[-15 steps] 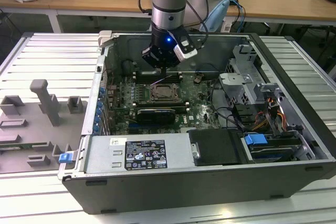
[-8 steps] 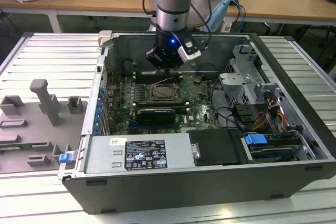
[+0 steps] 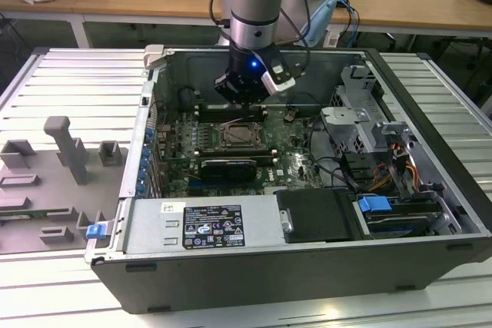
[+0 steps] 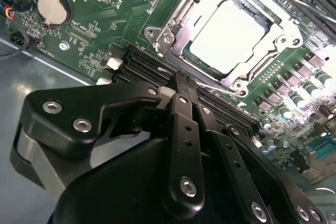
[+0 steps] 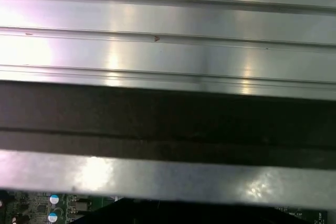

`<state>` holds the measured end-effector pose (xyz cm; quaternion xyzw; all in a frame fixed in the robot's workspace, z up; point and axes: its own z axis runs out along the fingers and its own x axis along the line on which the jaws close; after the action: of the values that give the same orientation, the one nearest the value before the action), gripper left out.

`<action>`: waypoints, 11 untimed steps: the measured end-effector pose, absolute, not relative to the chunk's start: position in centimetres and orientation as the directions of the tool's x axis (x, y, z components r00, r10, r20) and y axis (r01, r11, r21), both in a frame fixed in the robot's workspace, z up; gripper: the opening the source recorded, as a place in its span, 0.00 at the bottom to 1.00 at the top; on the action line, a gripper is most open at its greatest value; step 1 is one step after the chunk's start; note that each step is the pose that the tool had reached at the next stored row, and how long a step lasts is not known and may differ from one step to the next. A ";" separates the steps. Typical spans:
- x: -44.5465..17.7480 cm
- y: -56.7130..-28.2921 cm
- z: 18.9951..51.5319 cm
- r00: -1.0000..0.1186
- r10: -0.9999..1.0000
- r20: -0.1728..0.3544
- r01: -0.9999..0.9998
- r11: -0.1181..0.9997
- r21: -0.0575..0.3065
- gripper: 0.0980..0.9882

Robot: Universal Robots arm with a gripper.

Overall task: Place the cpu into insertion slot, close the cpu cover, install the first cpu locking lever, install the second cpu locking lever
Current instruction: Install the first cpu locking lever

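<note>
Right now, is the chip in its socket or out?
In: the chip lies flat inside the socket, with the metal cover frame closed around it.

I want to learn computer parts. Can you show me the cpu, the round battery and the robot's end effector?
cpu (image 4: 229, 38), second wrist view, middle of its pale metal top.
coin battery (image 4: 52, 8), second wrist view, centre of its silver face.
end effector (image 4: 181, 85), second wrist view, black fingertips near the socket.

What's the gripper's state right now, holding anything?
Gripper: shut, fingers pressed together with nothing seen between them, tips close to the thin locking lever at the edge of the insertion slot, where the cpu sits under the closed cpu cover.
</note>
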<state>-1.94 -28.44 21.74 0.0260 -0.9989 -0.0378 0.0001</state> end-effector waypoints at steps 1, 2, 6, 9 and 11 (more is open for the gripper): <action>-1.9 -28.4 21.7 -0.999 -0.052 -0.002 -0.052 0.996 0.075 0.01; -1.9 -28.4 21.6 -0.999 -0.052 -0.002 -0.052 0.996 0.075 0.01; -1.7 -28.3 21.5 -0.999 -0.052 -0.002 -0.052 0.996 0.077 0.01; -1.7 -28.3 21.4 -0.999 -0.052 -0.002 -0.052 0.996 0.078 0.01; -1.6 -28.3 21.3 -0.999 -0.052 -0.002 -0.052 0.996 0.079 0.01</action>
<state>-1.62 -28.29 21.28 0.0261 -0.9989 -0.0396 0.0000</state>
